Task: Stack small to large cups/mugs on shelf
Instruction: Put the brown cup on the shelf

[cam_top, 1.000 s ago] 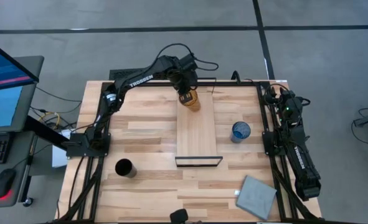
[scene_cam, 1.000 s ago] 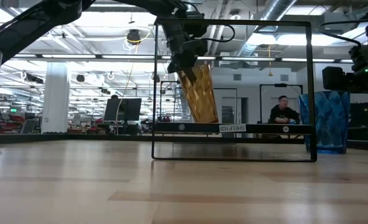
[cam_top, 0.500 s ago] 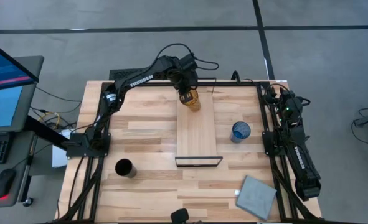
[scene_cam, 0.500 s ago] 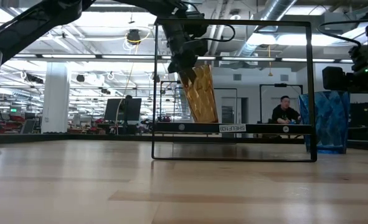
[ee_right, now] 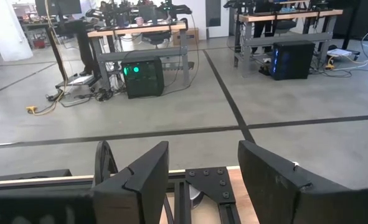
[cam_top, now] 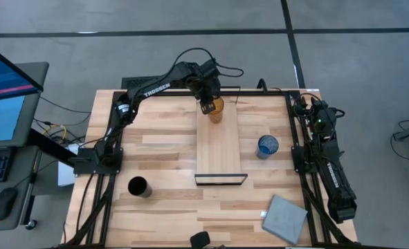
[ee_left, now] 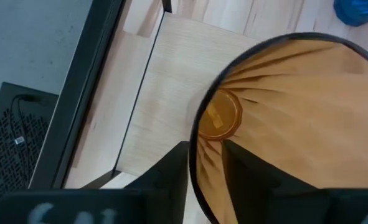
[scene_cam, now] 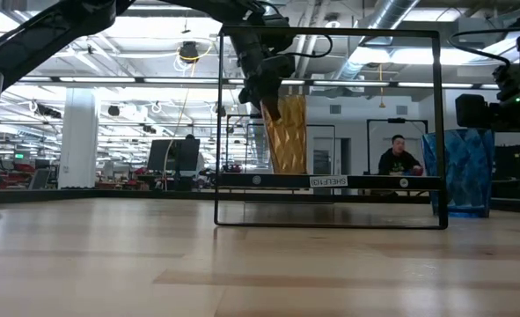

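Observation:
The amber-orange tumbler [cam_top: 216, 111] stands upright at the far end of the light-wood shelf plank [cam_top: 219, 149]; it also shows in the low view [scene_cam: 287, 132]. My left gripper [cam_top: 207, 105] is at its rim and part open around it. The blue cup [cam_top: 267, 146] stands on the table right of the plank. The black cup [cam_top: 138, 187] stands at the near left. My right gripper [ee_right: 202, 177] is open and empty at the table's far right corner [cam_top: 303, 104]. My left gripper has let go of the tumbler's rim [ee_left: 192, 163], with one finger [ee_left: 249, 171] inside the cup and the other [ee_left: 168, 171] outside its wall. The fingers come from above, pointing down. The tumbler stands upright, its base [scene_cam: 290, 170] on the shelf plank.
The shelf's thin black frame [cam_top: 220, 178] stands at the plank's near end and fills the middle of the low view [scene_cam: 330, 180]. A grey square pad [cam_top: 286, 218] lies at the near right. A person [scene_cam: 399, 158] sits in the room beyond.
The tumbler's top has swung from a lean to upright, shifting a little toward the table's right. The tumbler's base has stayed in place on the plank. My left gripper has opened and let go of it.

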Controlling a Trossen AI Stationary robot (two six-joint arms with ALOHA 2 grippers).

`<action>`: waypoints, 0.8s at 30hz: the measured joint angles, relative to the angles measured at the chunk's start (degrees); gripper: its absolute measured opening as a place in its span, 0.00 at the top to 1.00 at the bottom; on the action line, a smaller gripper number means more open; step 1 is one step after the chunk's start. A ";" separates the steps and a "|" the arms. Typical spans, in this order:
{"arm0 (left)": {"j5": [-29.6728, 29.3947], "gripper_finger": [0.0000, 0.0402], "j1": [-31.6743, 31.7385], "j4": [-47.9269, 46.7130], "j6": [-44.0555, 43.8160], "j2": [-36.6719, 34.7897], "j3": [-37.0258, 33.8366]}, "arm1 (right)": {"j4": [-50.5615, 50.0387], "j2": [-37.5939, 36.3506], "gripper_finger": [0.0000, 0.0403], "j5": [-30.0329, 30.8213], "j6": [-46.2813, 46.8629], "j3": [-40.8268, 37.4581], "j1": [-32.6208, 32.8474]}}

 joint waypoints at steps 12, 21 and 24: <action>0.02 0.70 0.00 0.36 0.59 -0.04 0.00 | 0.00 0.00 0.47 0.00 0.00 0.00 0.00; 0.14 0.70 -0.02 2.94 1.68 -0.07 0.00 | 0.00 0.00 0.47 0.00 0.02 0.00 0.00; 1.46 0.70 -0.02 4.05 1.67 -0.07 0.00 | 0.00 0.00 0.47 0.00 0.00 0.00 0.00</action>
